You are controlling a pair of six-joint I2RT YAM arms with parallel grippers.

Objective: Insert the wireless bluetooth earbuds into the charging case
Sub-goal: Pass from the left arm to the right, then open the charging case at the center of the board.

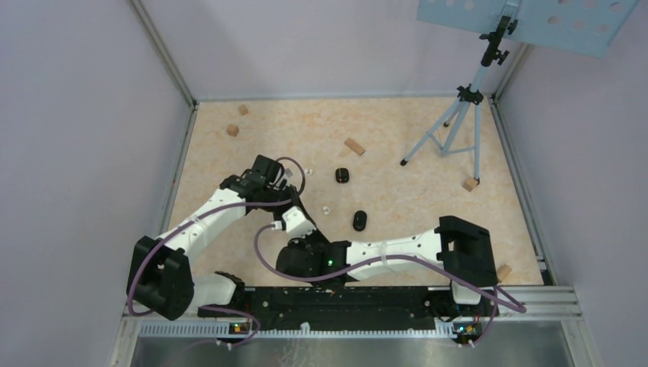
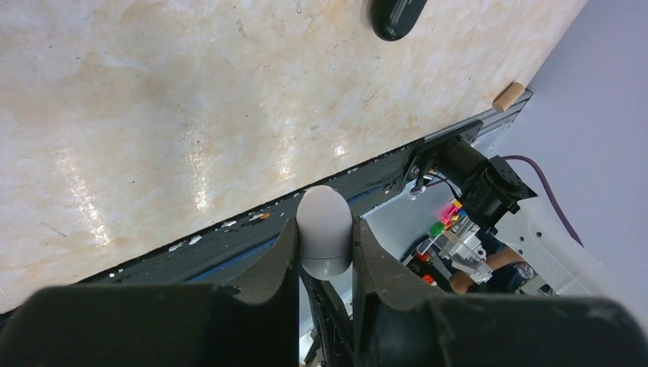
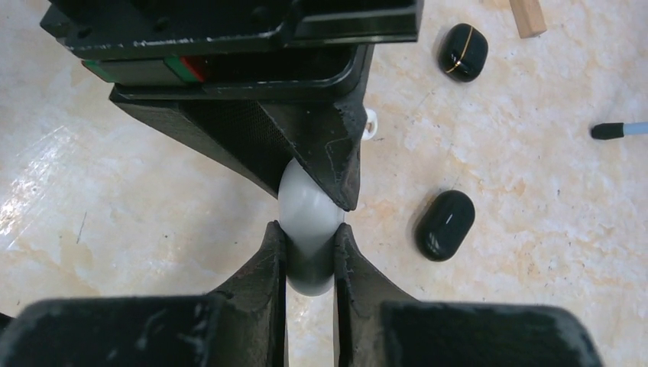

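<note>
Claws, left claw (image 2: 325, 229) and right claw (image 3: 307, 233), both clench one white oval case (image 3: 306, 205).

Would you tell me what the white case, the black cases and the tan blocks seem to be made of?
The white case is probably plastic with a smooth satin finish, given its soft, even shading. The black cases are likely glossy plastic, as they show sharp light streaks. The tan blocks appear to be bare wood, pale, matte and without shine.

Even overhead light floods the bench (image 1: 397, 153), leaving only soft shadows. Pale glare streaks its surface in the left wrist view; the close-up jaws blur in both wrist views.
</note>
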